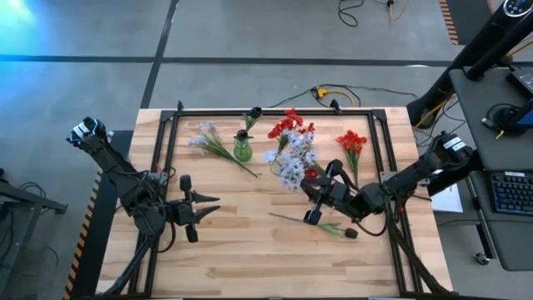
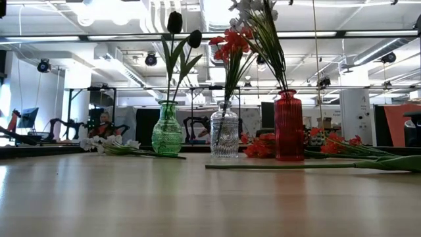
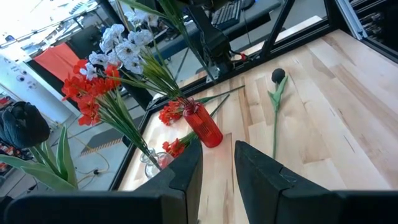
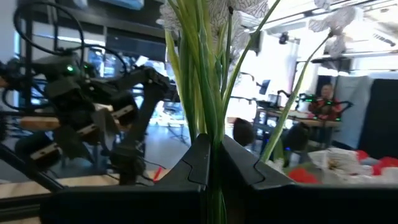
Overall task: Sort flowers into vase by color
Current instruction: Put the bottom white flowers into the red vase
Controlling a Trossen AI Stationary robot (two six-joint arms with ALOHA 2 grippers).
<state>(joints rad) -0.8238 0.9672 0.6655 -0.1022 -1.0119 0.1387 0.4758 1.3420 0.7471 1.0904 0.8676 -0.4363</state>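
Three vases stand at the far middle of the table. The green vase point(image 1: 242, 150) holds dark buds point(image 2: 175, 23). The clear vase point(image 2: 224, 131) holds red flowers point(image 1: 287, 127). The red vase point(image 3: 203, 126) holds pale blue-white flowers point(image 1: 291, 162), and my right gripper point(image 4: 211, 158) is shut on their stems. My left gripper point(image 1: 212, 206) hovers nearly closed at the near left, holding nothing. One dark-bud flower point(image 1: 321, 225) lies flat on the table by my right arm. A white spray point(image 1: 208, 142) lies at the far left and a red spray point(image 1: 351, 146) at the far right. My right gripper pinches the green stems point(image 4: 210, 118) of the blue-white flowers between its two fingers, below the blossoms. The fingers reach in almost level, tipped slightly up, and lie across the stems. The stems stand nearly upright, and in the left wrist view their lower ends point(image 3: 180, 99) run into the red vase's mouth.
A black metal frame point(image 1: 171, 167) borders the wooden table. The near half of the table top point(image 1: 250, 258) is bare wood. Cables lie on the floor beyond the far edge, and a desk with a keyboard point(image 1: 508, 192) stands to the right.
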